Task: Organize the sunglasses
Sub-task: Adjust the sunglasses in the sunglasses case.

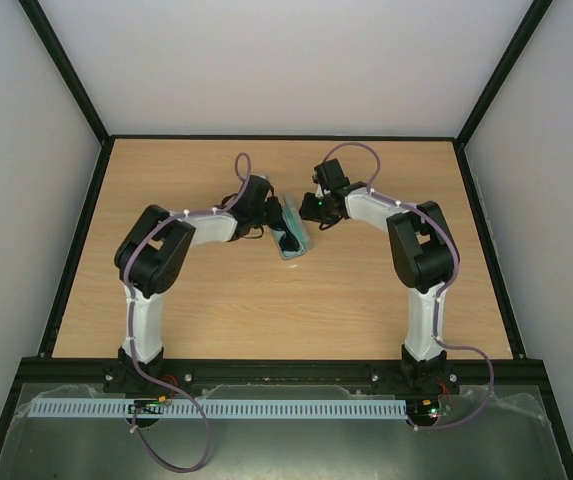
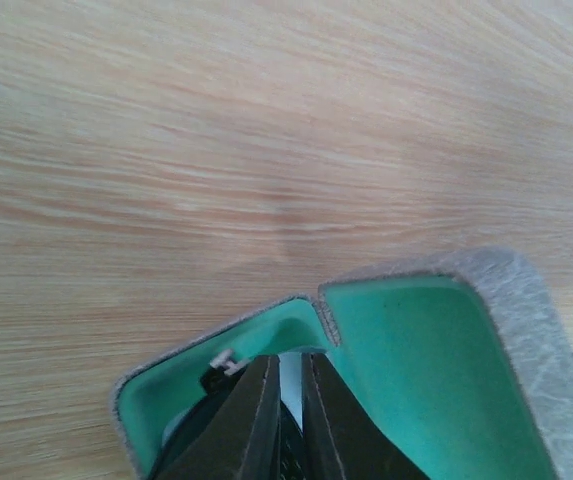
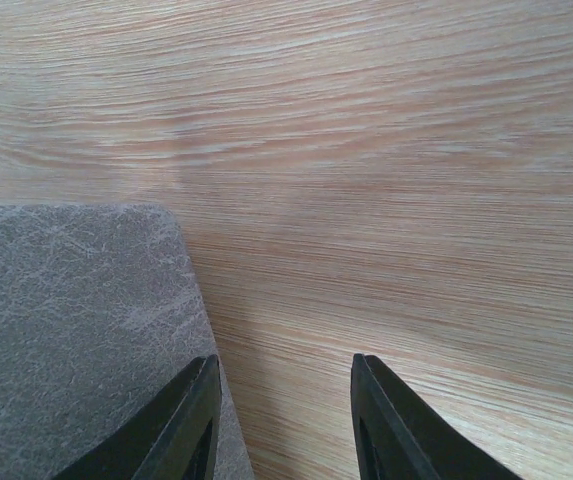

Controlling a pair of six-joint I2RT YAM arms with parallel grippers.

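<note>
Pale walls [image 1: 286,60] stand around a light wooden desk [image 1: 366,300] with a black edge. Both arms reach to the middle of the desk and meet at a small case [image 1: 293,236]. The case is grey outside and green inside, and it lies open.

The left gripper [image 2: 288,420] pokes down into the green part of the case. Its two fingers [image 2: 241,420] are almost pressed together, with only a thin slit between them. Something light shows in the slit, but I cannot tell what it is or whether it is pinched.

The sunglasses [image 2: 214,378] are inside the case, just beside the left gripper. A dark lens and a tiny silver part peek out next to the finger. Only part of them is hidden under the gripper.

The right gripper [image 3: 281,420] is at the far end of the case, by its grey outside. Its fingers stand apart and hold nothing. One finger [image 3: 181,425] sits right at the edge of the grey case. I cannot tell if it touches. The other finger is over bare wood, and only desk shows between the two.
</note>
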